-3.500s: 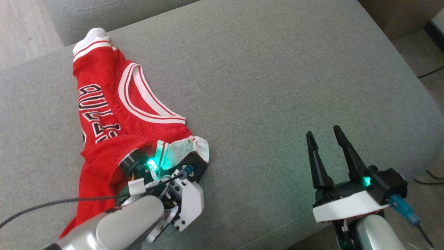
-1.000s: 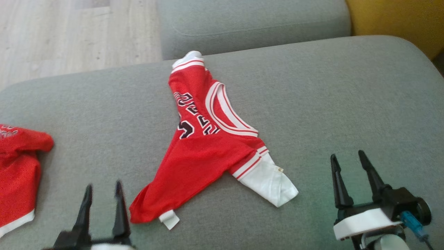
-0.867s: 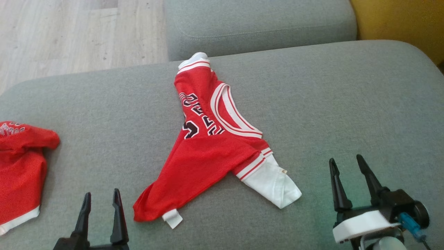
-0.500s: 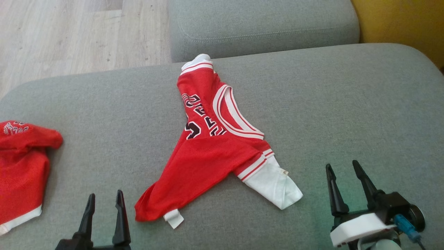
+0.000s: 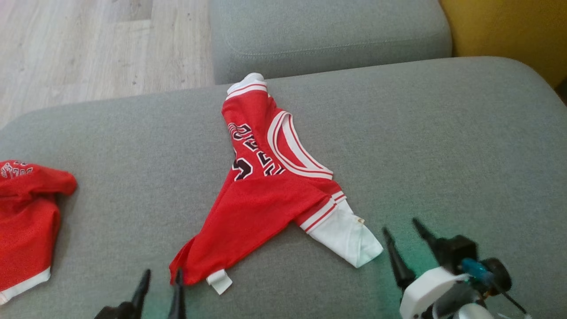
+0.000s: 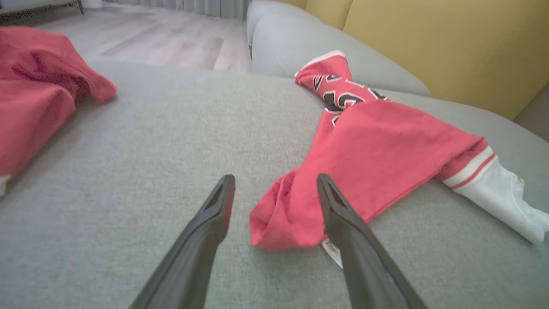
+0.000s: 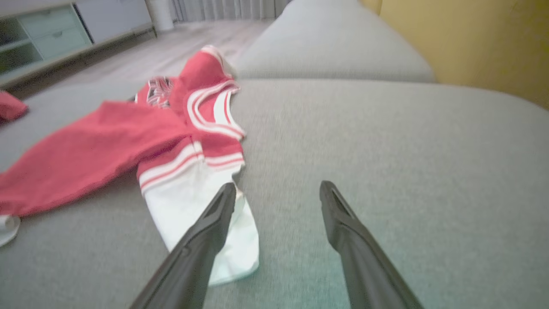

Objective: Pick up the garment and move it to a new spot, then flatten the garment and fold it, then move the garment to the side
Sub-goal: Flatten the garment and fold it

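The left gripper [image 5: 162,271] sat at the bottom edge of the head view, at about seven o'clock, with its two dark fingers spread wide and nothing between them. In its wrist view the nearest red corner of the garment [image 5: 261,199] lay on the cushion just past the fingertips, partly in line with the gap. Whether the inner finger brushed the cloth I could not tell. The right gripper [image 5: 400,225] stood at about five o'clock, also spread wide and empty. It leaned toward eleven o'clock, with its tips just beside the garment's white end [image 5: 343,235] but apart from it. The garment, a red jersey with white-and-red trim and dark lettering, lay crumpled in a three-armed shape near the middle of the grey seat cushion [image 5: 443,146]. It was at one o'clock from the left gripper and ten o'clock from the right. One arm of it ran toward twelve o'clock and ended at the cushion's far edge. A red arm ran toward seven o'clock and ended beside a small white label [image 5: 220,281], and the white end pointed to five o'clock. Well apart from it, at nine o'clock, a second red garment [image 5: 26,217] lay bunched at the edge of the view. Farther out were a rear grey cushion [image 5: 328,35] at twelve o'clock, a pale wooden floor [image 5: 88,44] at eleven and a yellow surface [image 5: 509,31] at one.
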